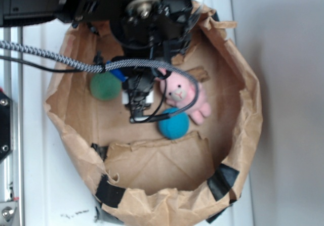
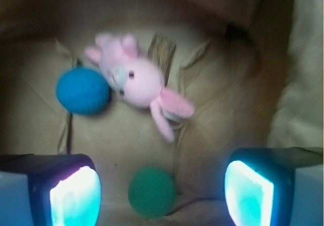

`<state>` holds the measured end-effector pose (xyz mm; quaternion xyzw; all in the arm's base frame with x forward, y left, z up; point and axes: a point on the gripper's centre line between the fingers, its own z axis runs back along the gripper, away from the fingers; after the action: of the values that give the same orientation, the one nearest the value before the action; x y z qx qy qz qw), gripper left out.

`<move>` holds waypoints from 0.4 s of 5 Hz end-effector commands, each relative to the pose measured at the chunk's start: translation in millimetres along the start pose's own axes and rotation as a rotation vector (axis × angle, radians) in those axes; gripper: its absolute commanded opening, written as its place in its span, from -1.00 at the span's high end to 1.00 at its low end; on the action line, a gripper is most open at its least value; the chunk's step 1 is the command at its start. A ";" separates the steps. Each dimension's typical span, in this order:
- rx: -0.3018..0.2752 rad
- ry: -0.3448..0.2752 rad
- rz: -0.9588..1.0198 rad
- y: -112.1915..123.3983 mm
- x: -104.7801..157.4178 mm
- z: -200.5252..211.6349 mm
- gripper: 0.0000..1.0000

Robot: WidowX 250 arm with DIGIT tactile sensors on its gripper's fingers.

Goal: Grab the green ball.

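Inside brown paper bag (image 1: 238,74) w/ rolled-down rim, sitting on white table (image 1: 45,185): three soft items on the bag floor. Green ball (image 1: 105,86) lay at left side of floor in ext. view, partly behind a grey braided cable (image 1: 61,59) crossing in front. Pink plush bunny (image 1: 183,95) lay near centre, face up; blue ball (image 1: 173,125) touching or just beside its lower edge — couldn't tell which. Black tape patches (image 1: 109,191) on bag rim at front.

Arm came in from top of ext. view; hand (image 1: 137,97) hung over bag floor betw. green ball and bunny, just beside the ball. Contact w/ ball not seen.

Wrist view (blurred): hand (image 2: 162,190) wide open, both fingers (image 2: 76,193) at bottom corners, well apart, nothing held. Green ball (image 2: 152,191) sat betw. the fingers near bottom edge, closer to the left-of-frame one, clear gap each side. Blue ball (image 2: 82,91) and bunny (image 2: 139,82) farther off, upper left; the two looked to be touching at bunny's head. Bag wall (image 2: 263,59) rose at right of frame.

Ball texture not resolvable in wrist view due to blur.
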<state>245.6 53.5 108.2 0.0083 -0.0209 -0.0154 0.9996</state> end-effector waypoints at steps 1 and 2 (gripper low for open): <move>0.059 -0.025 -0.055 7.4 -13.1 -36.3 -1.00; 0.065 -0.031 -0.069 -3.1 -12.1 -46.2 -1.00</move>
<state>231.0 51.8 54.5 0.0374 -0.0251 -0.0502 0.9977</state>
